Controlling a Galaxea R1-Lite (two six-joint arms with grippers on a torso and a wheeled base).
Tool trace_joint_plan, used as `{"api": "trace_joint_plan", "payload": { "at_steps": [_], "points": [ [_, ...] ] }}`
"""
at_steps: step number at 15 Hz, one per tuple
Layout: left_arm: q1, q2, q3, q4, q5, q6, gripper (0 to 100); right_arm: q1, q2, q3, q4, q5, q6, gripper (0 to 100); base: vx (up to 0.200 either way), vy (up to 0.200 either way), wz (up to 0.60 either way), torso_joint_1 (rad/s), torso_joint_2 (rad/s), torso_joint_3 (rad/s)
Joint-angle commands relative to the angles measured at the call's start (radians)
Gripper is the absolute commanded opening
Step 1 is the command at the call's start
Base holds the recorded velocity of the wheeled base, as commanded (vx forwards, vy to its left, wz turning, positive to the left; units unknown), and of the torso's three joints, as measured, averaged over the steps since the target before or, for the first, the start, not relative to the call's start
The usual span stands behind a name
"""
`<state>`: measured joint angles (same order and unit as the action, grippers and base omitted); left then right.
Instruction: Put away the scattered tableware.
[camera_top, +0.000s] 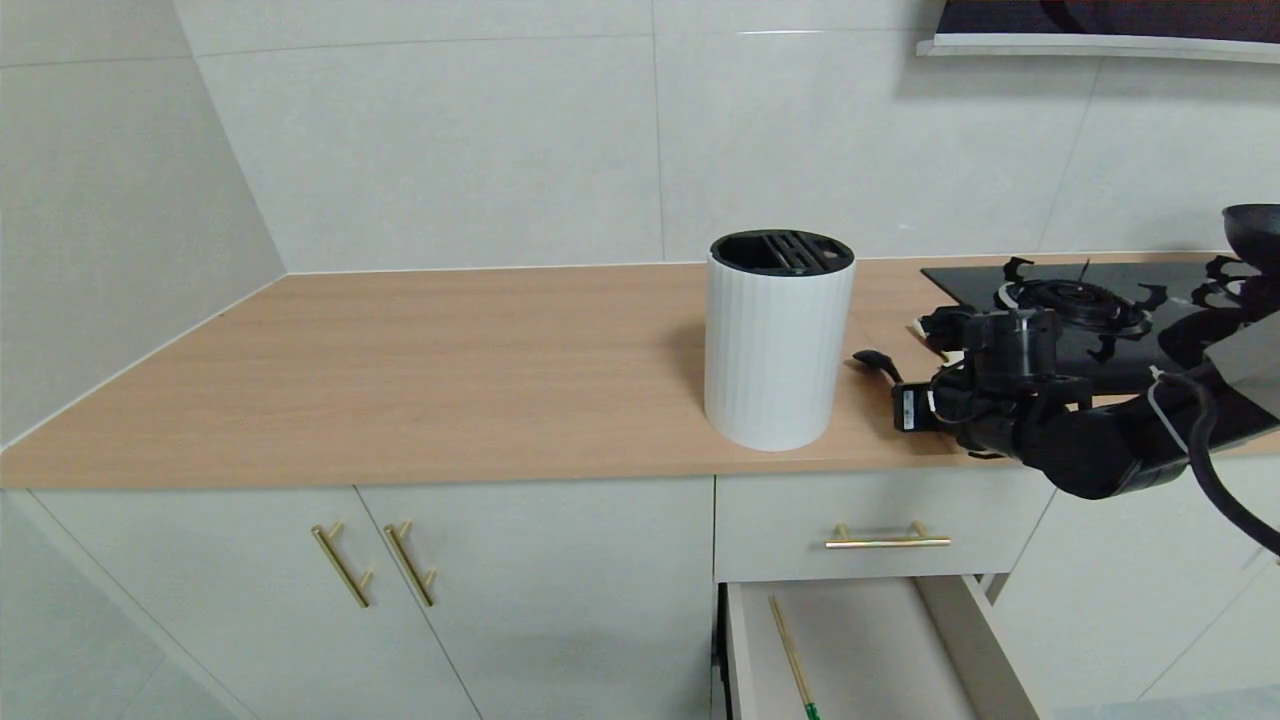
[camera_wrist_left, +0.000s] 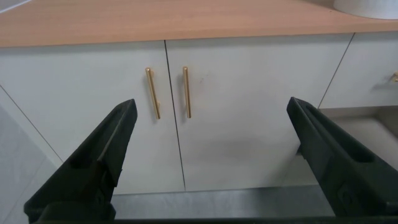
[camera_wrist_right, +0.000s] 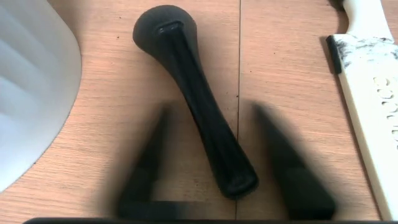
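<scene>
- Wood-grain counter (camera_top: 450, 370) in the head view carries a holder (camera_top: 778, 345), a white ribbed cylinder with a black slotted top. What sits in the slots cannot be made out.
- Just beside the holder lies a black tool (camera_top: 873, 361), one end hidden under the right claw (camera_top: 912, 400). A black stove (camera_top: 1080, 300) behind them is cut off by the edge.
- Below the counter an open drawer (camera_top: 960, 630) holds thin chopsticks (camera_top: 790, 655) with a green tip, running out of the frame.
- Left wrist view: the left claw (camera_wrist_left: 211, 109) is spread wide and holds nothing. It faces smooth white cupboard doors (camera_wrist_left: 249, 137) with two slim brass handles (camera_wrist_left: 153, 93).
- Right wrist view: the tool is matt and smooth, flaring to a rounded end with a slot in it. The right claw's blurred fingers (camera_wrist_right: 152, 155) stand apart on either side of the narrow end, a gap showing on each side, gripping nothing.
- A knife (camera_wrist_right: 373, 118) with a pale blade lies near the tool but apart from it, cut off at the edge.
</scene>
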<state>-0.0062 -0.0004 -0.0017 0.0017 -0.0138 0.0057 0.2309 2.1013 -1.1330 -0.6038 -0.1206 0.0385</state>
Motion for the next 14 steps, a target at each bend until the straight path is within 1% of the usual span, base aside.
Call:
{"api": "trace_joint_plan", "payload": {
  "at_steps": [1,6,7,9,12,14],
  "points": [
    [0.000,0.000,0.000,0.000,0.000,0.000,100,0.001,-0.007,0.001,0.003,0.001,0.000,0,0.000,0.000,0.00,0.000,0.00,0.000],
    [0.000,0.000,0.000,0.000,0.000,0.000,100,0.001,-0.040,0.004,0.004,-0.004,0.000,0,0.000,0.000,0.00,0.000,0.00,0.000],
    [0.000,0.000,0.000,0.000,0.000,0.000,100,0.002,-0.067,0.007,0.029,-0.014,0.001,0,0.000,0.000,0.00,0.000,0.00,0.000],
    [0.000,0.000,0.000,0.000,0.000,0.000,100,0.010,-0.141,0.007,0.141,-0.043,0.014,0,0.000,0.000,0.00,0.000,0.00,0.000],
    [0.000,0.000,0.000,0.000,0.000,0.000,100,0.044,-0.271,0.012,0.297,-0.047,0.086,0,0.000,0.000,0.00,0.000,0.00,0.000],
    [0.000,0.000,0.000,0.000,0.000,0.000,100,0.062,-0.372,0.041,0.414,-0.047,0.121,0,0.000,0.000,0.00,0.000,0.00,0.000]
  ]
}}
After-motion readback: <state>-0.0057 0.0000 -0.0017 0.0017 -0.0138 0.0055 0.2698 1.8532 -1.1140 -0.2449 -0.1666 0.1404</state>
